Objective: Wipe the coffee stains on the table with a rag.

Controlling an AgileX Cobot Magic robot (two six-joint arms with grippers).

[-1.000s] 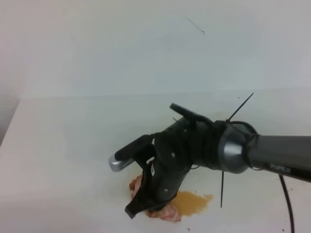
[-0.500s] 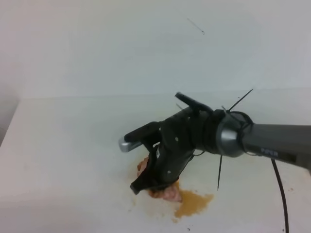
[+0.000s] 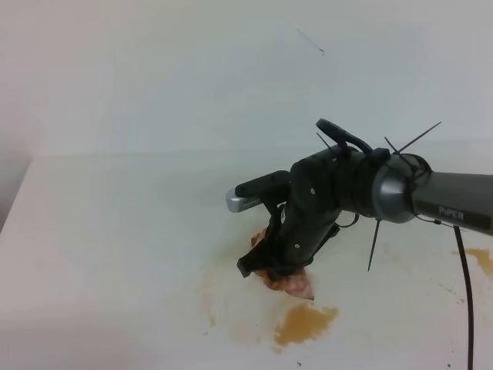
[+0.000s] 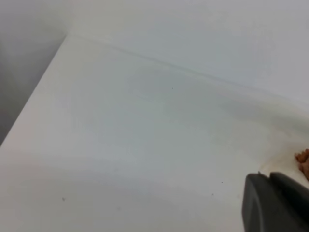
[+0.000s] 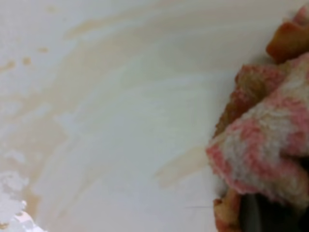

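Note:
My right gripper (image 3: 279, 270) is shut on the rag (image 3: 290, 282), a pink-and-white wad with brown staining pressed onto the white table (image 3: 115, 231). An amber coffee stain (image 3: 305, 323) lies just in front of the rag, with faint tan smears (image 3: 223, 297) to its left. A small blotch (image 3: 482, 259) sits at the far right edge. Close up, the rag (image 5: 265, 140) fills the right side over streaky tan smears (image 5: 96, 111). The rag's edge (image 4: 303, 159) peeks in at the right of the left wrist view, beside the dark fingers of my left gripper (image 4: 275, 205). My left gripper is closed.
A white wall rises behind the table's far edge (image 3: 154, 153). The table's left edge (image 3: 17, 193) drops off at the far left. A black cable (image 3: 466, 308) hangs from the right arm, and zip-tie ends stick out of its wrist.
The right gripper has dragged the rag back and to the right, away from the near edge. The amber puddle is now uncovered in front of it, with faint smears left behind.

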